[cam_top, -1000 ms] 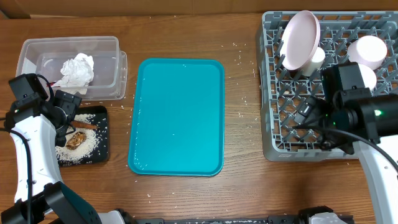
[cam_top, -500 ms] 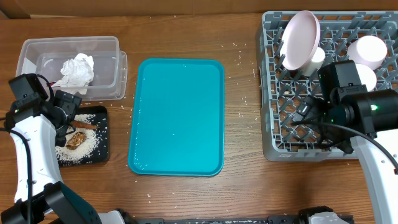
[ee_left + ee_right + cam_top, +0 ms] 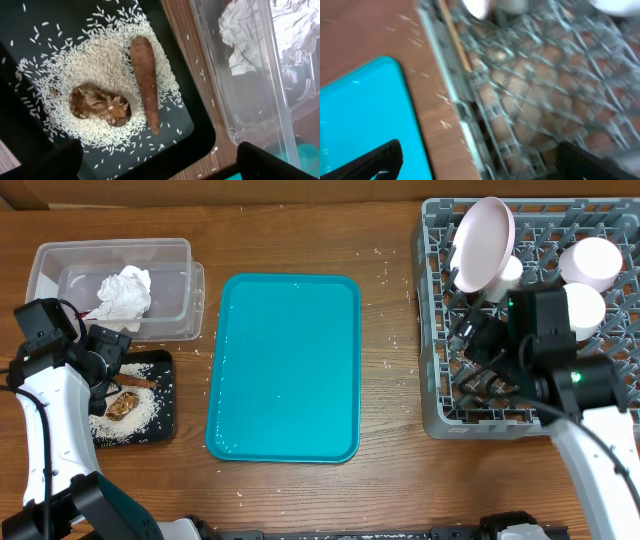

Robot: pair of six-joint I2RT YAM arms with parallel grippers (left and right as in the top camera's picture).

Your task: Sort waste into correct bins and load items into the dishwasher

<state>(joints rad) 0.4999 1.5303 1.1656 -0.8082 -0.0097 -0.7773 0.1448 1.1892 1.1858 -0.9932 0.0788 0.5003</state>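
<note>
A near-finished sort is being shown: tissue (image 3: 124,292) in tub (image 3: 60,255), rice (image 3: 100,65) in black tray (image 3: 200,136), plate (image 3: 483,242) in rack (image 3: 445,405), left gripper (image 3: 160,162) and right gripper (image 3: 480,164) with jaws apart, empty.

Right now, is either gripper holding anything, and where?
Nothing is held: left gripper open over the black tray, right gripper open over the dish rack.

white arms (image 3: 45,430), black wrist housings (image 3: 555,330)

Bare desk (image 3: 390,410) is lying open between the teal tray (image 3: 285,365) and the grey rack (image 3: 431,380). Within it, the standing plate (image 3: 482,242) and white cups (image 3: 592,260) are crowding the far side, while the right arm (image 3: 545,345) is overhanging the middle.
</note>
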